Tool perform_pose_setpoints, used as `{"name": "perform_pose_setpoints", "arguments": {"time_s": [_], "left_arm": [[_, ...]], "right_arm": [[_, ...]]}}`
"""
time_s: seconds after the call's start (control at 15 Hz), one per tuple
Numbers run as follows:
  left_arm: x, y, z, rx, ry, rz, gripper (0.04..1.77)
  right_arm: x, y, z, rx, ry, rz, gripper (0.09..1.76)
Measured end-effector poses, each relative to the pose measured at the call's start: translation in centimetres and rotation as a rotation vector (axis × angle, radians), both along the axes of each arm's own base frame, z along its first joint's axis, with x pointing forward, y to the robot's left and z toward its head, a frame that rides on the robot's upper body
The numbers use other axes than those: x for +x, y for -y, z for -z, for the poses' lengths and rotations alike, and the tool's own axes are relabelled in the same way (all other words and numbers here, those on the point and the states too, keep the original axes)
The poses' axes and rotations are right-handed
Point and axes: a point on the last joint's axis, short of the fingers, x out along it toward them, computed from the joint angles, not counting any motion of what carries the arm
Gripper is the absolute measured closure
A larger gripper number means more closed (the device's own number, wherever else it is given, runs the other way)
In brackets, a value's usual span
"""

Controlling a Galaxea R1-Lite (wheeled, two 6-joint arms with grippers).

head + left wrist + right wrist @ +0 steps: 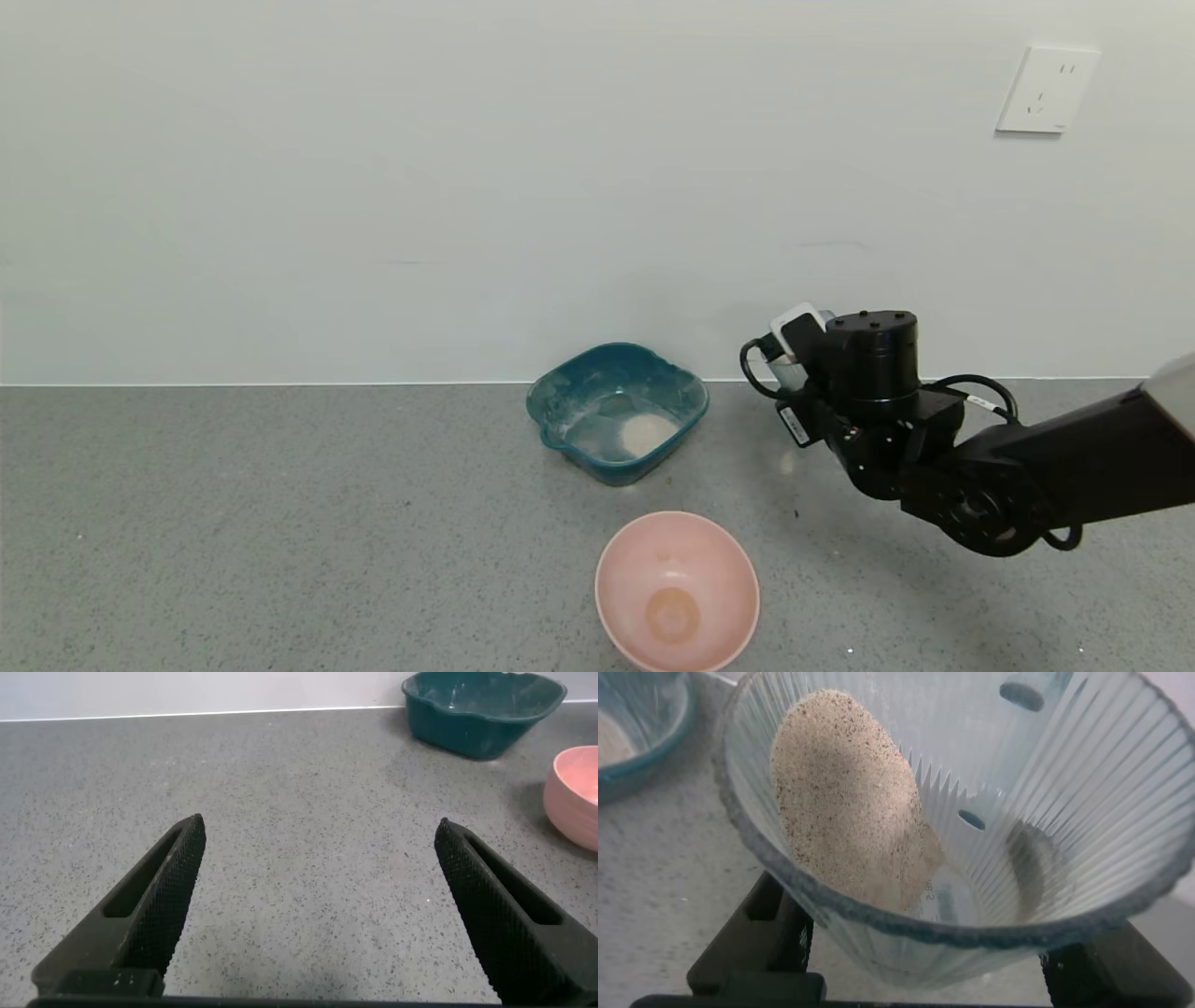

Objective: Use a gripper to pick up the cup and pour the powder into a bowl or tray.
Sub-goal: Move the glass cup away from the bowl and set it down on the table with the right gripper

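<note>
My right gripper [792,371] is shut on the cup [786,375] and holds it above the counter, to the right of the teal basin [560,392]. In the right wrist view the ribbed clear cup [1046,812] fills the frame between the black fingers [766,938] and is tilted. Off-white powder [845,803] lies heaped against its lower side, inside the rim. The basin holds a mound of powder [647,432], and its edge shows in the right wrist view [654,737]. My left gripper [318,859] is open and empty well above the counter, out of the head view.
A round pink bowl [677,588] stands in front of the basin, near the counter's front edge; it also shows in the left wrist view [575,793], beside the basin [481,714]. The white wall runs just behind the basin, with a socket [1046,89] at the upper right.
</note>
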Motion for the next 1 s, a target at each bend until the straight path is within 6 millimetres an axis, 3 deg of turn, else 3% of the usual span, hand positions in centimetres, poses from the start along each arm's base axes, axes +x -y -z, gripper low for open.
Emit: {"name": "perform_pose_setpoints", "arguments": {"time_s": [0.27, 0.53, 0.73, 1.0], "left_arm": [[0.0, 0.0, 0.0, 0.0, 0.0, 0.0, 0.05], [0.0, 0.0, 0.0, 0.0, 0.0, -0.001, 0.05], [0.0, 0.0, 0.0, 0.0, 0.0, 0.0, 0.05], [0.0, 0.0, 0.0, 0.0, 0.0, 0.0, 0.05]], "right_arm": [[-3.3, 1.1, 0.3, 0.306, 0.015, 0.06, 0.51], [-4.9, 2.3, 0.7, 0.464, 0.067, 0.009, 0.51], [-4.9, 3.3, 1.5, 0.512, 0.093, -0.005, 0.51], [-3.1, 4.8, 3.3, 0.513, 0.115, 0.047, 0.51]]}}
